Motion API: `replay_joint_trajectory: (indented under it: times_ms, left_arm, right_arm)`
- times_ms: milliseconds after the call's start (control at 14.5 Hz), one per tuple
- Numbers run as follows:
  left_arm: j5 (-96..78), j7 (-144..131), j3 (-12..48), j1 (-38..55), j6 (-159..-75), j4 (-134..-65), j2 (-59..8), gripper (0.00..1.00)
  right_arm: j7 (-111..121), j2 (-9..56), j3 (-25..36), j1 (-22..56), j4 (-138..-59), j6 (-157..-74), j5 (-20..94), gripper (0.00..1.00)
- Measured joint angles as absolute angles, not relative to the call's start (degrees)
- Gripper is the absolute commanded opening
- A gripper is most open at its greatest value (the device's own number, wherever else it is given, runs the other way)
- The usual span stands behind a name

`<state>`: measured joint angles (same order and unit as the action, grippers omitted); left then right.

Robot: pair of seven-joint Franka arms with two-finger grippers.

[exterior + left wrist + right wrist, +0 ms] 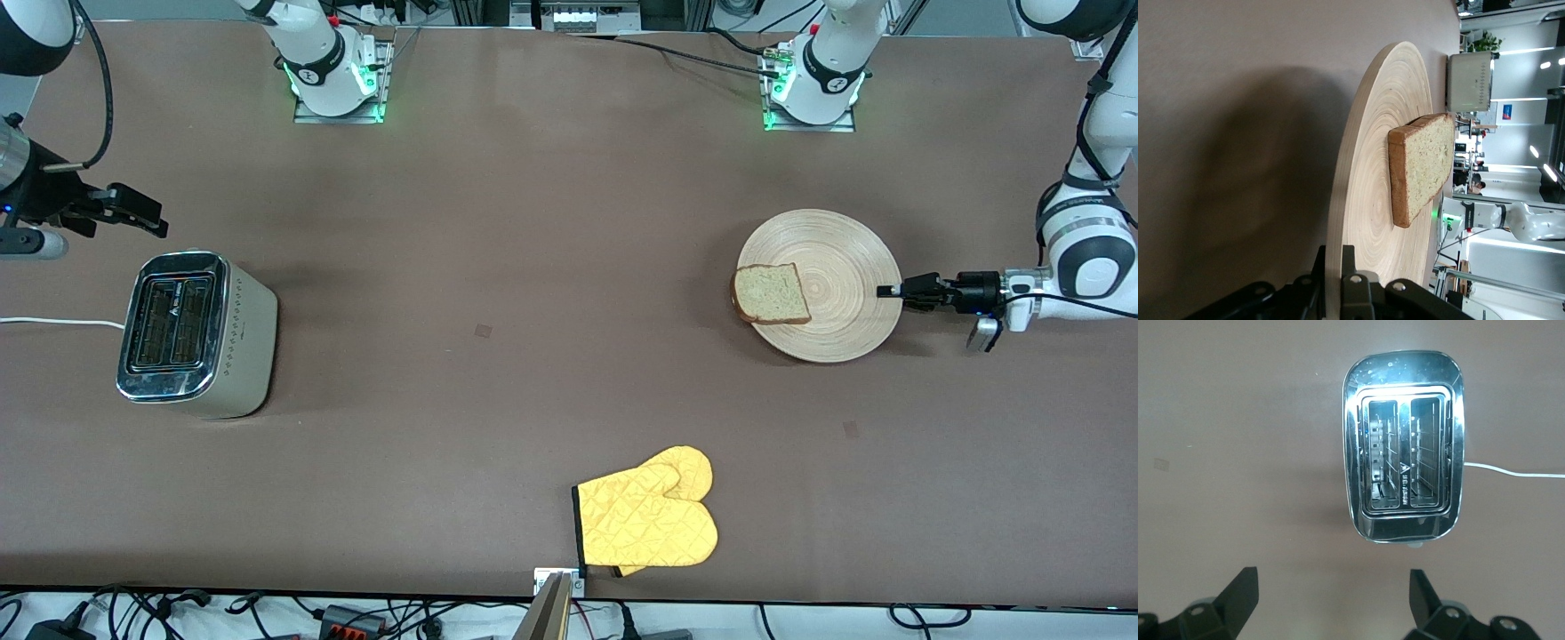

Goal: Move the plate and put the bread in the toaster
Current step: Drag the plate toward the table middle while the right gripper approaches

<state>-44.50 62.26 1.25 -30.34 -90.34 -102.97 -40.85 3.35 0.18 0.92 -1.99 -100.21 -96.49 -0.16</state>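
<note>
The pale wooden plate (845, 267) lies toward the left arm's end of the table, with the square slice of bread (772, 293) resting on it at the edge facing the toaster. My left gripper (889, 291) is shut on the plate's rim at the edge away from the bread. In the left wrist view its fingers (1368, 267) pinch the rim of the plate (1371, 167) from above and below, with the bread (1421, 167) farther along. The chrome-topped toaster (191, 333) stands at the right arm's end, both slots empty. My right gripper (142, 213) hovers open over the table beside the toaster (1405, 447).
A yellow oven mitt (649, 520) lies near the table's front edge, nearer to the front camera than the plate. The toaster's white cord (53, 321) runs off the right arm's end of the table.
</note>
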Motion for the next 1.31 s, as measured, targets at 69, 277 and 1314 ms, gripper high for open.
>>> replay_joint_trajectory:
  times_ms: [69,277,1314]
  left_arm:
    - [-44.4,62.44,1.97,-30.22,-89.03,-101.98,-40.58,0.01]
    - [-42.73,62.42,4.8,-28.39,-83.8,-98.23,-39.82,0.01]
    - [-67.79,52.92,7.23,5.73,-106.48,-103.52,-42.37,0.01]
  right_arm:
    - [3.35,0.56,0.86,-1.77,-100.21,-96.67,-0.16,1.0]
    - [3.35,1.93,0.69,0.26,-100.23,-96.84,-0.15,1.0]
    - [-5.13,16.71,0.6,10.11,-100.36,-106.79,5.16,1.0]
